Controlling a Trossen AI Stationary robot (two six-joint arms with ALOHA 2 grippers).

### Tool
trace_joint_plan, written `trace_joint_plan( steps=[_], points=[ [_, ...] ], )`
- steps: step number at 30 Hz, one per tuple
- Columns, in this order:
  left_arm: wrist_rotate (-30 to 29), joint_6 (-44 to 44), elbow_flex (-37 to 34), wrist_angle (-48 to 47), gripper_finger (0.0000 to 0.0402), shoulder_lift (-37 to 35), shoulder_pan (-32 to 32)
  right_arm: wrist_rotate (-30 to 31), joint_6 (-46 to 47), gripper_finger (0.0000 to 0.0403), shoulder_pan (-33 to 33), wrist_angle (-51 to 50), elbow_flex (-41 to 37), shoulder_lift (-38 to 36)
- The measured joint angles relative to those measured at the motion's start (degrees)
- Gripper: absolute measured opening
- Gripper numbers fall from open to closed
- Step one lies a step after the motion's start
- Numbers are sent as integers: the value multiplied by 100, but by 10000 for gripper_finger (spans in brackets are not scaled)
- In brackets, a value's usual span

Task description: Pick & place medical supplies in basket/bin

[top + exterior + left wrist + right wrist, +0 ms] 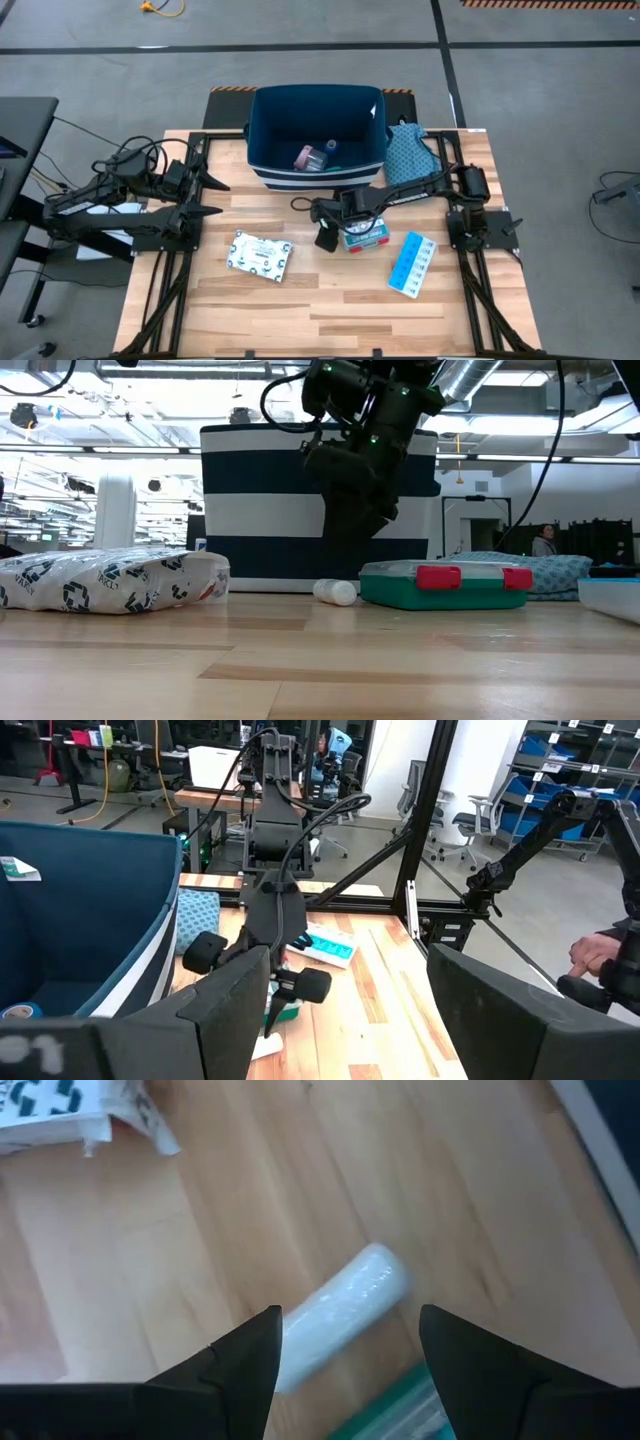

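Note:
My right gripper (349,1325) is open and hovers over the white tube (338,1316), which lies on its side on the table; one finger stands on either side of it, clear of it. In the low view the gripper (350,532) hangs above the tube (335,592), beside the teal-and-red box (445,585). The white packet with dark blue print (259,254) and the light blue pill organiser (412,265) lie flat on the table. The navy bin (262,150) stands at the far edge and holds a pink item (309,158) and a blue roll (330,147). My left gripper (214,198) waits open at the table's left.
A teal patterned cloth bag (408,155) lies right of the bin. The teal-and-red box (400,1402) sits close beside the tube, and the packet's corner (60,1110) lies farther off. A person's hand (600,960) shows beyond the table. Bare wood (320,310) spans the near side.

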Motion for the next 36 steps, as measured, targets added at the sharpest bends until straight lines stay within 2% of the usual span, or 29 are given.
trace_joint_plan(
  steps=[7,20,24,32,36],
  points=[
    [-2,2,0,0,261,0,-1,-232,-2,230,32,2,177,418],
    [0,4,0,-9,261,0,0,-261,-40,221,55,-775,1180,1383],
    [0,4,0,-9,261,-2,-1,-281,-73,187,55,-876,1361,1463],
    [0,7,0,-9,261,-1,-1,-326,-109,92,39,-769,1650,1482],
    [-2,9,0,-10,261,0,-1,-513,-180,53,37,-777,1915,1480]
  ],
)
